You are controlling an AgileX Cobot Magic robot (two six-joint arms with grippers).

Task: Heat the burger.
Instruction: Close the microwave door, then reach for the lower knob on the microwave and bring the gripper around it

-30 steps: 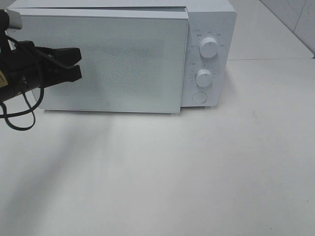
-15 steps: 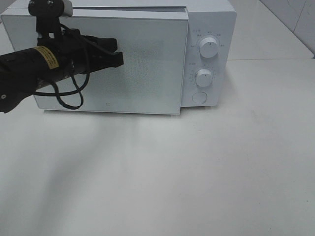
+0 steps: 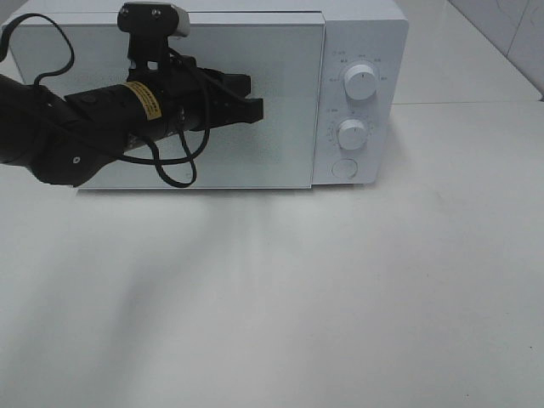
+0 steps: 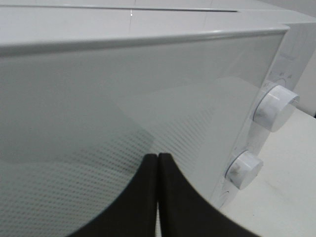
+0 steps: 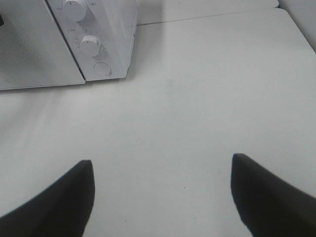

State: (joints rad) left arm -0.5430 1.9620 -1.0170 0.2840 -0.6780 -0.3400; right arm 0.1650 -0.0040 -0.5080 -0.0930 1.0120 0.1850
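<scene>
Overhead view, near to far.

Front of the table (image 3: 340, 306): bare white top, soft shadow spreading toward 8 o'clock.

My right pincer (image 5: 161, 159) shows only in its own wrist view. Jaws are wide apart with nothing between them. It hangs over open table, well apart from the microwave (image 5: 116, 34).

Mid-range: my left arm comes in from 9 o'clock and lies roughly level across the door (image 3: 289, 51). There's a yellow label (image 3: 144, 100) on the forearm, a black cable (image 3: 174, 174) looping under it and the wrist camera (image 3: 153, 17) on top.

My left pincer (image 3: 257, 106) points at 3 o'clock, jaws pressed fully together, gripping nothing. The wrist view agrees: the two black fingers (image 4: 143, 197) meet in a thin seam, tips right in front of the dotted door glass. Touching it or just short, can't tell.

Far: the white microwave sits at 12 o'clock of the table. Door latched or not, can't tell. The control panel (image 3: 374, 51) is on the door's 3 o'clock side. Down the panel from 12 to 6: upper knob (image 3: 361, 83), lower knob (image 3: 352, 133), round button (image 3: 343, 167). Left pincer tips are well short of the knobs.

Burger: not visible in any view. The door glass reads opaque from here, so I can't tell where it sits.
</scene>
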